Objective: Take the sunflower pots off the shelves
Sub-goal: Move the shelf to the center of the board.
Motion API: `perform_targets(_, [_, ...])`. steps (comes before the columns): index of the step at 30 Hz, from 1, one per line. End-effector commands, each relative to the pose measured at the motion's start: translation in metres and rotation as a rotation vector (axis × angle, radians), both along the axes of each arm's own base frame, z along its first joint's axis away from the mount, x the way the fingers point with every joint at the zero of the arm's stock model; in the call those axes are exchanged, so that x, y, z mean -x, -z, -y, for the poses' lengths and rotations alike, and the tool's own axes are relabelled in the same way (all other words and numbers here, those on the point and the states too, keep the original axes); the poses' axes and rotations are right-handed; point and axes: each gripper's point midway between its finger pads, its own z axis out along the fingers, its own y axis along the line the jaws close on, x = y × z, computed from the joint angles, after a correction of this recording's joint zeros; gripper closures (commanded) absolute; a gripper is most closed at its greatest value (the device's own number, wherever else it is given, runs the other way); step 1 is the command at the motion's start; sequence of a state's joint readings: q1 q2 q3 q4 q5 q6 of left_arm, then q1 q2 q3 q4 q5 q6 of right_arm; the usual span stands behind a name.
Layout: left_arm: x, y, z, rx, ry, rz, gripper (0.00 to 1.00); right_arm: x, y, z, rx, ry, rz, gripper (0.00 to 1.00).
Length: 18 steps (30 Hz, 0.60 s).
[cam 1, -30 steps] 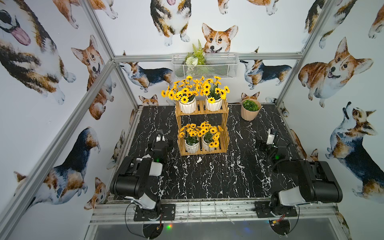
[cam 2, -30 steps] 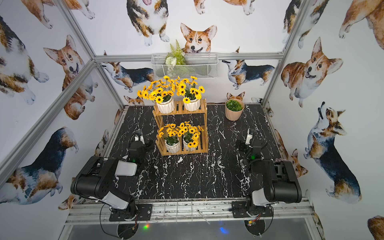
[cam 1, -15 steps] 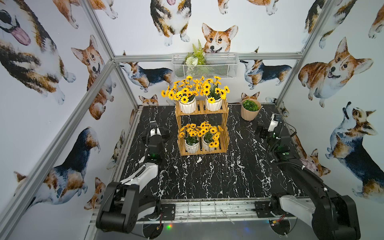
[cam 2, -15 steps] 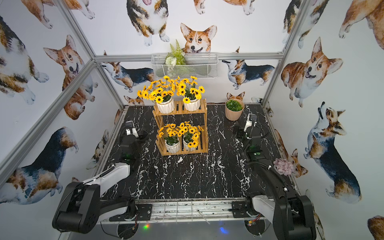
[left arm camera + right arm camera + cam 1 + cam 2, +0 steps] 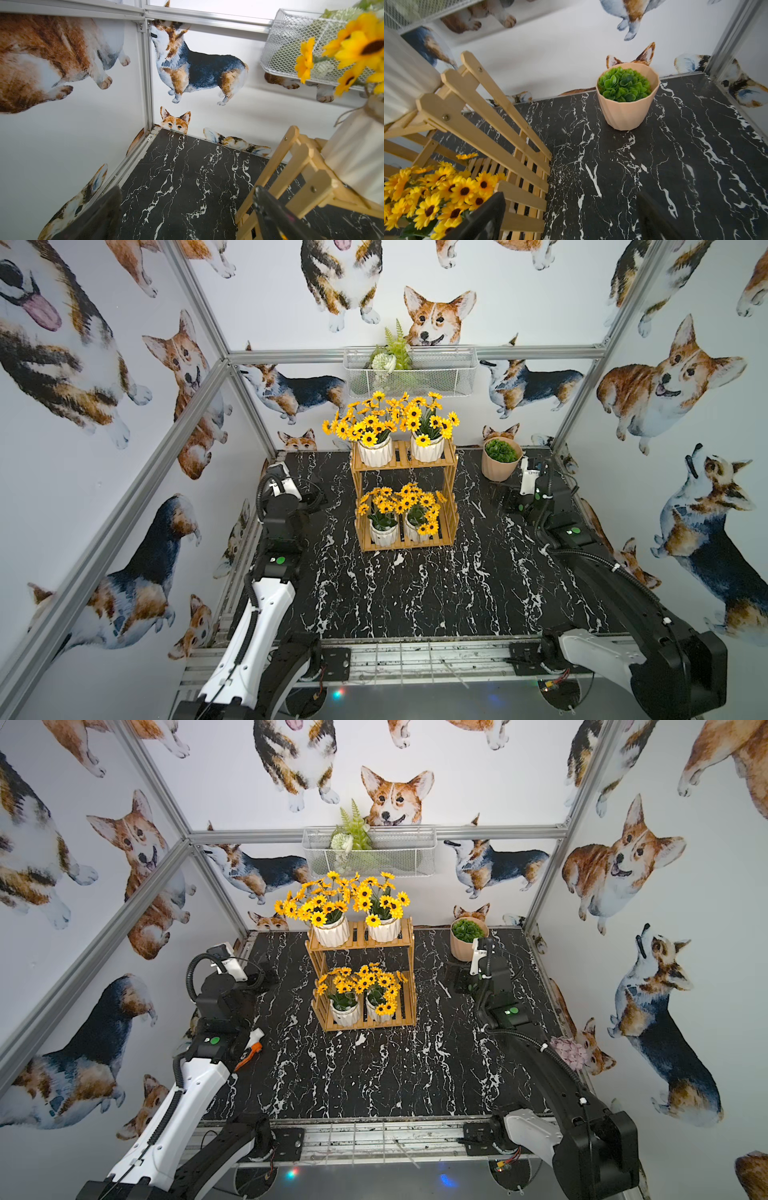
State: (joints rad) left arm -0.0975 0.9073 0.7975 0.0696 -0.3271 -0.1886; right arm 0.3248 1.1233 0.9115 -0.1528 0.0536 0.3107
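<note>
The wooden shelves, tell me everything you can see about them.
The shelves are a small light-wood rack: two slatted tiers joined by thin posts and side rails, fixed with small screws. It stands upright on the black marbled table, toward the back middle. The upper sunflower pots sit side by side on its top tier, the lower sunflower pots on its bottom tier.
</note>
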Motion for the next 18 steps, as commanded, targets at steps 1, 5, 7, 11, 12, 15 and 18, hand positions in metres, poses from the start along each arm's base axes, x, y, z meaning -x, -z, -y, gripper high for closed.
perform_targets(1, [0.003,0.016,0.004,0.034,0.036,-0.123,0.00,0.015,0.023,-0.010,0.104,-0.055,-0.166,0.00])
perform_targets(5, [0.003,0.012,0.007,0.041,0.052,-0.121,0.00,0.021,0.025,-0.030,0.098,-0.124,-0.241,0.02])
perform_targets(7, [0.004,0.012,0.009,0.045,0.065,-0.106,0.00,0.023,0.026,-0.039,0.103,-0.148,-0.275,0.04])
perform_targets(11, [0.005,0.021,0.009,0.057,0.067,-0.116,0.00,0.026,0.030,-0.055,0.135,-0.188,-0.324,0.07])
perform_targets(12, [0.005,0.025,0.010,0.060,0.071,-0.121,0.00,0.027,0.031,-0.060,0.143,-0.203,-0.332,0.07])
perform_targets(15, [0.005,0.026,0.012,0.074,0.079,-0.117,0.00,0.030,0.034,-0.071,0.140,-0.229,-0.357,0.09])
perform_targets(18, [0.004,0.027,0.013,0.087,0.082,-0.109,0.00,0.032,0.040,-0.079,0.114,-0.236,-0.392,0.12])
